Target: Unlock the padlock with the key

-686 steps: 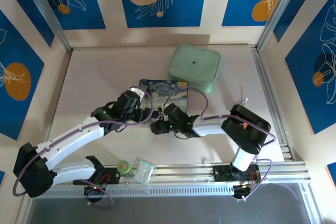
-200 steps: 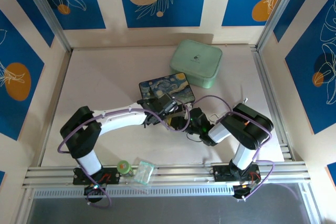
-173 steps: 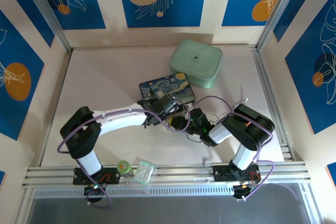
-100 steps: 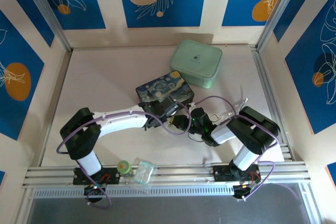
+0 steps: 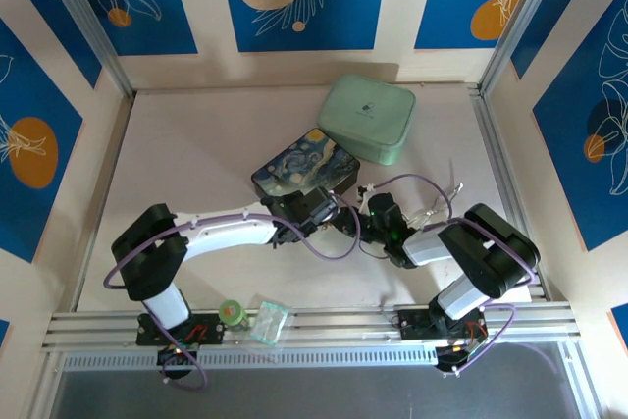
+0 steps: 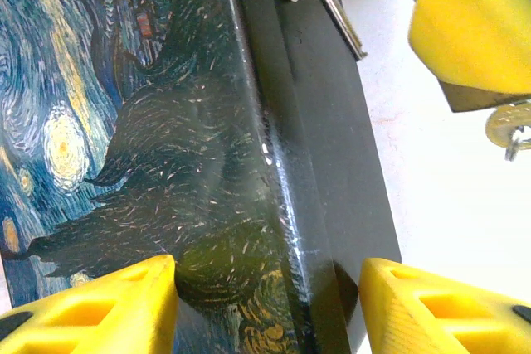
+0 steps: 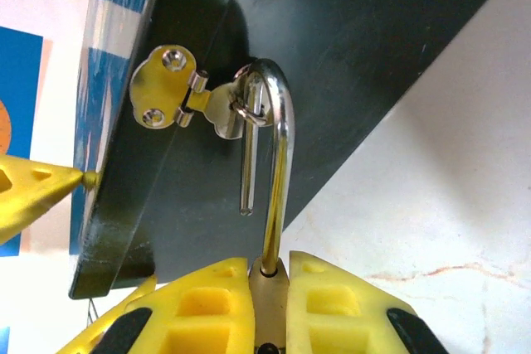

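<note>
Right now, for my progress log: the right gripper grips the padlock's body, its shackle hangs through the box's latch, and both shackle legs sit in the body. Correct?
Not quite. In the right wrist view the right gripper grips the padlock by its body and the shackle hangs through the latch of the box, but only the longer leg sits in the body; the shorter leg ends free.
</note>
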{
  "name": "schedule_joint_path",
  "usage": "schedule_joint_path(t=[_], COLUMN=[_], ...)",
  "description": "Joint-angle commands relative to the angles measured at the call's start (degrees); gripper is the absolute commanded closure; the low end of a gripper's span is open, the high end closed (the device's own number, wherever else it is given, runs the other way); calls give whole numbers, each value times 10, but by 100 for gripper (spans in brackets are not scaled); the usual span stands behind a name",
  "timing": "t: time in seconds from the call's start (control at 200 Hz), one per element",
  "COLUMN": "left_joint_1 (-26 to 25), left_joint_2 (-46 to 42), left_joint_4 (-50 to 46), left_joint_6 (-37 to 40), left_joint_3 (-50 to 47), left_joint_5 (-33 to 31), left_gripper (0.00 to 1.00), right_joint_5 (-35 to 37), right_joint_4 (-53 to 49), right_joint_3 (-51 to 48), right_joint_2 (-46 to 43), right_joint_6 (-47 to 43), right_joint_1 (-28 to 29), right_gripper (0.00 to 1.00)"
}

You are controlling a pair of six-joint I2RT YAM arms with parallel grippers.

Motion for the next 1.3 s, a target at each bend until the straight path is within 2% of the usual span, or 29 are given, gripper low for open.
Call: schedule_joint_path(t=[0.0,0.165,0.325,0.505,0.65,0.705,0.73,0.8,0.87,1.106,1.231,1.296], left_joint_1=[-1,-2,0,2,5,7,9,20,23,30,36,39], left_joint_2=[18,20,19,21,27,25,19,-4,-18,2,-12,-26], left_joint_4=[-104,-105,-95,-101,-109,-108,-101,-79,-67,-76,-76,-77], left_joint_6=[-27,-34,-43,-44,-61,-77,-84,-93,-101,-95,-98,-103], left_joint_3=[-38,-38,-44,-45,-39,-37,-39,-49,-51,-43,-53,-57], left_joint_5=[60,63,50,49,20,-11,-21,-1,-4,-49,-46,-39], left_gripper=[43,44,48,48,47,48,53,56,56,45,40,31], right_joint_5=[32,-2,-29,-40,-43,-54,-70,-121,-159,-271,-272,-275], right_joint_4=[42,92,202,193,139,107,90,59,0,-94,-156,-163], right_joint_3=[13,1,-17,-7,-2,-4,-2,-8,-5,24,29,19], right_joint_2=[-2,22,82,83,54,39,34,26,19,46,37,28], right_joint_6=[-7,14,48,34,12,9,10,23,15,-36,-54,-52], right_joint_1=[-28,-49,-70,-72,-61,-63,-66,-71,-68,-81,-90,-102], right_gripper=[98,98,98,98,98,98,98,98,98,98,98,98])
